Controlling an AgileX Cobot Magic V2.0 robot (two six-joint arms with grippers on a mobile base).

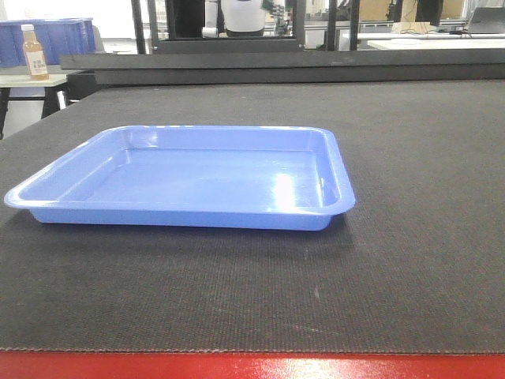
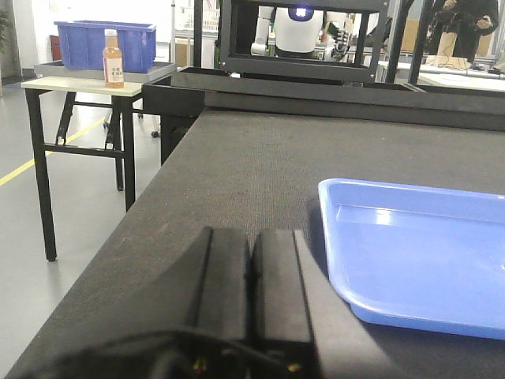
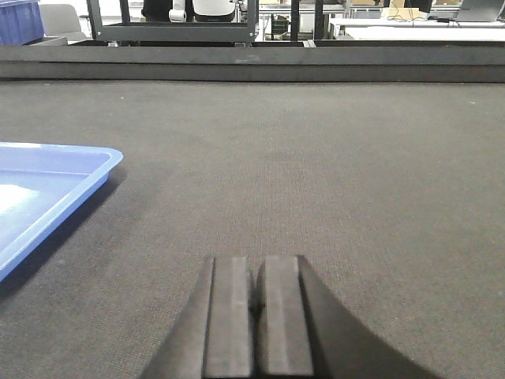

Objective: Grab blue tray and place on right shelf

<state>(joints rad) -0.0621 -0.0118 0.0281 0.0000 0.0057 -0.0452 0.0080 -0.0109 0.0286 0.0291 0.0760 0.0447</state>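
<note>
The blue tray (image 1: 181,178) is lying flat and empty on the dark, ribbed tabletop (image 1: 418,205), sitting left of centre in the front view. The left end effector (image 2: 251,272) is hovering low near the tray's corner at the lower right of its wrist view, its fingers pressed together with nothing between them. The right end effector (image 3: 256,316) is likewise clenched on nothing, well apart from the tray edge showing at the left of its frame. No grasp is under way yet.

To pick well, I judge the fingers need opening first, then closing over and under the rolled rim. The tray is shallow and glossy, so it is likely slipping or tilting if pinched at one corner only. The mat is looking rough enough to resist sliding.

The right shelf is not showing in any view. In the upper left, a bottle (image 1: 33,52) is standing before a deep blue bin (image 1: 67,38) on a side table (image 2: 75,81).
</note>
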